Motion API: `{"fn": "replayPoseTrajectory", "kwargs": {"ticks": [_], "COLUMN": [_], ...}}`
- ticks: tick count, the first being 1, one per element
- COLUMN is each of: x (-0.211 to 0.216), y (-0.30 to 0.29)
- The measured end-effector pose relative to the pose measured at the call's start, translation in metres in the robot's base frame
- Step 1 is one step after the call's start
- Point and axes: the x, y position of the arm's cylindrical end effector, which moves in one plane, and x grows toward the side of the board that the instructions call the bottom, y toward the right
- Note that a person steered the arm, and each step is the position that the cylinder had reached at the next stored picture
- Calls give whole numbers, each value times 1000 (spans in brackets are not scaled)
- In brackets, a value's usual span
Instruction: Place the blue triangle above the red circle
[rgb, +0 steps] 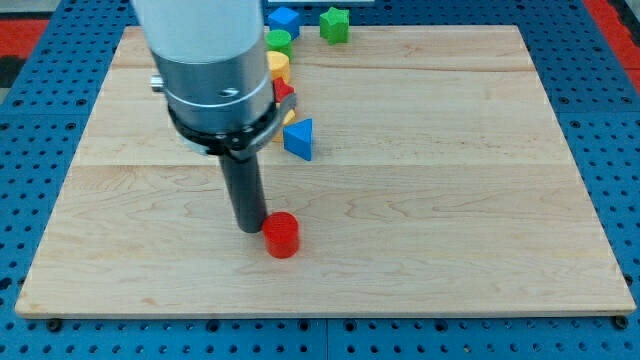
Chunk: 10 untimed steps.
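The blue triangle (300, 139) lies on the wooden board (450, 200), a little above the board's middle. The red circle (282, 235) is a short red cylinder below it, toward the view's bottom. My tip (250, 227) rests on the board right beside the red circle, at its left, touching or nearly touching it. The blue triangle is well above and a little right of my tip.
A column of blocks runs along the arm's right side near the view's top: a blue block (284, 19), a green one (279, 42), a yellow one (278, 66) and a red one (285, 95), partly hidden by the arm. A green star (334, 24) sits at the top edge.
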Motion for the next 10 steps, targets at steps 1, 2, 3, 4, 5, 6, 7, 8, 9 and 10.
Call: {"fn": "replayPoseTrajectory", "kwargs": {"ticks": [1, 2, 3, 4, 5, 6, 7, 8, 9, 10], "x": [-21, 4, 16, -16, -65, -120, -161, -172, -152, -127], "y": [15, 22, 35, 72, 94, 95, 76, 40, 44, 48]}}
